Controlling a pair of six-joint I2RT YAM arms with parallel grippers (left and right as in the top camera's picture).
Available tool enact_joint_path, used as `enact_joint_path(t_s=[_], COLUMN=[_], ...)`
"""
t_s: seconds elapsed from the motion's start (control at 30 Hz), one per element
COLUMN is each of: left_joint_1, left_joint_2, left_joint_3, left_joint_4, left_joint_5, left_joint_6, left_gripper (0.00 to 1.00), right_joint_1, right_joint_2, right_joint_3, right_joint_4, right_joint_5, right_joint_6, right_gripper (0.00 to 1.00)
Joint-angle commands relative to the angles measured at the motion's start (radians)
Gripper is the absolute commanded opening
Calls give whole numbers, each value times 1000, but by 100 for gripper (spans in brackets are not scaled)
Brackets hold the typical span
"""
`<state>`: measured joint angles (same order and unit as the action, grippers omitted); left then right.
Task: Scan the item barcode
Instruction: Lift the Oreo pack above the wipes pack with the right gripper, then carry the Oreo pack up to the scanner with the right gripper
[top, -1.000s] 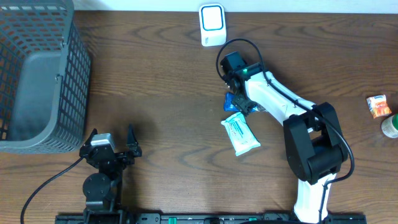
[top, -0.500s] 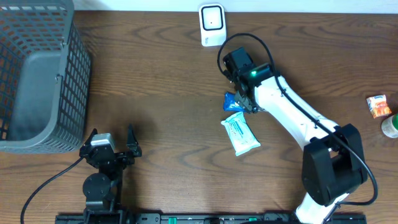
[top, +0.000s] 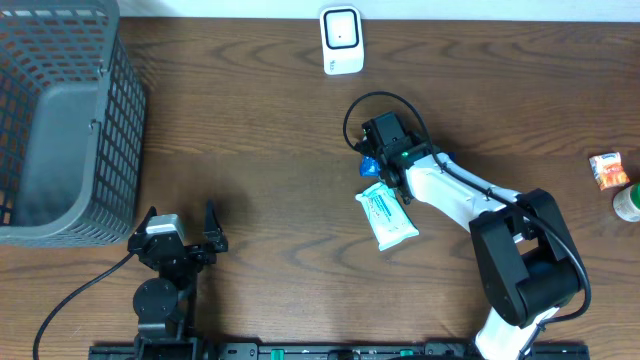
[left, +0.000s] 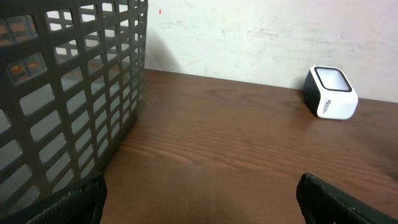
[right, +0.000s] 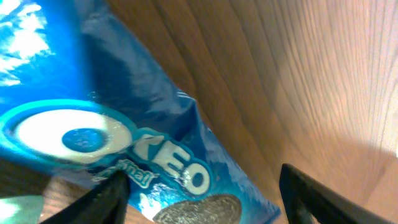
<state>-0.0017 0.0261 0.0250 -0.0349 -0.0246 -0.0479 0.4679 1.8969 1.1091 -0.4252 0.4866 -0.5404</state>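
Over the last second the right arm has swung its elbow out and back while keeping its right gripper (top: 380, 158) over the same spot, and its jaws have begun to narrow. That suggests the reach is over and the grasp on the blue Oreo packet (right: 124, 124) has started, the first thing needed before any barcode can be shown. In the right wrist view the jaws stand apart at the two lower corners, with the packet lying flat on the table (top: 260, 150) between them. It runs from the left one across most of the gap, and a strip of bare wood shows by the right one, so the jaws straddle the packet and do not look clamped yet. The white and green wipes pack (top: 387, 215) lies just behind the jaws on the arm's side, close to the packet. The scanner (top: 341, 40) stands well ahead of them near the far edge, so a lift and carry forward would follow. The right arm is folded, forearm low, wrist tipped down over the packet. The left gripper (top: 180, 215) rests near its base, jaws wide apart on nothing.
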Motion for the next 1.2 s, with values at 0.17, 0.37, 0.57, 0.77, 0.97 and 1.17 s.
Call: enact_joint_path(t_s=[0.17, 0.37, 0.57, 0.77, 0.97, 1.17], left_joint_1=[3, 3, 3, 3, 3, 3], left_joint_2=[-3, -3, -3, -3, -3, -3], left_joint_3=[-21, -21, -21, -21, -21, -21], left_joint_4=[-36, -36, -36, -36, -36, -36], left_joint_5=[-5, -5, -5, -5, -5, -5], left_joint_6=[10, 10, 10, 10, 10, 10], left_gripper=[98, 98, 98, 98, 98, 98], right_joint_1=[-23, -23, -24, -24, -23, -105], right_joint_2=[120, 122, 94, 93, 95, 112], right_joint_3=[-31, -9, 268, 523, 533, 495], right_joint_4=[14, -26, -437, -712, -759, -766], right_joint_5=[-171, -353, -600, -658, -654, -736], right_joint_6=[45, 258, 440, 470, 316, 48], right_gripper=[40, 2, 1, 1, 99, 99])
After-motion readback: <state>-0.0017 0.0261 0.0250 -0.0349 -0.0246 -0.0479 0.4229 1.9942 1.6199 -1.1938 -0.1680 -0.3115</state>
